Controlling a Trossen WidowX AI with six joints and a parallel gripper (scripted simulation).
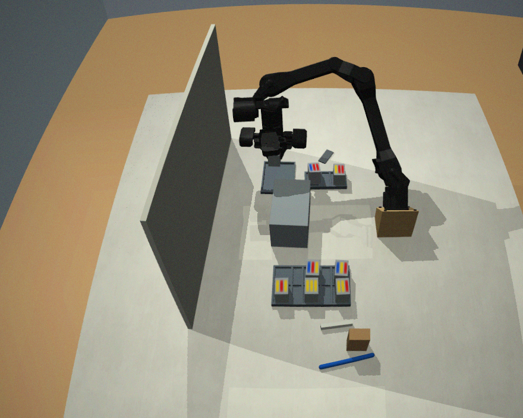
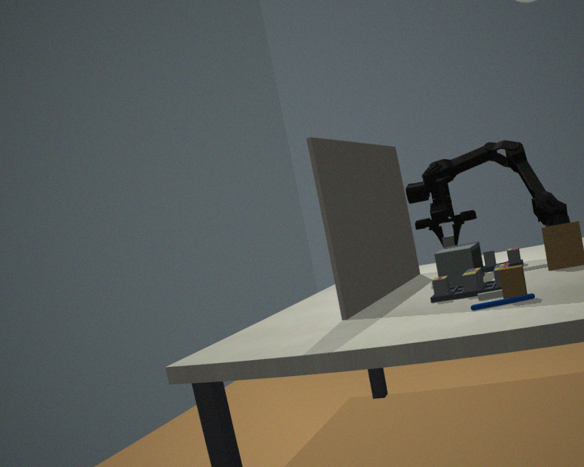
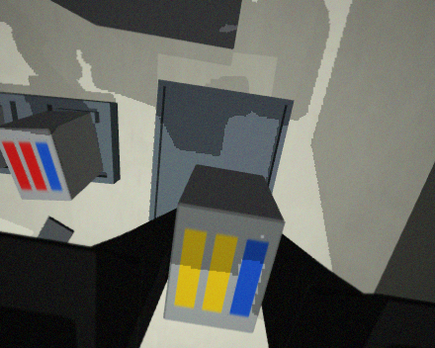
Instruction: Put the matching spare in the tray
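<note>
Grey block-shaped spare with two yellow bars and one blue bar on its face point(image 1: 273, 160) point(image 2: 448, 241) point(image 3: 223, 267) is pinched in the black parallel-jaw claw point(image 1: 274, 157) point(image 2: 450, 243) point(image 3: 220, 222), fingers on its two opposite sides. Shallow slate-grey rectangular tray point(image 1: 279, 174) point(image 3: 213, 133) lies below the claw, slightly toward the big grey box point(image 1: 290, 202) point(image 2: 457, 265) point(image 3: 163, 20); in the wrist view its long side runs away from the claw. Block looks roughly upright, striped face up, apart from the tray floor. Single arm, so no choice of hand. Next move likely: small shift over the tray, then down, then release; drifting too far could clip the box. Code match can't be checked, mounted unit's back not visible.
</note>
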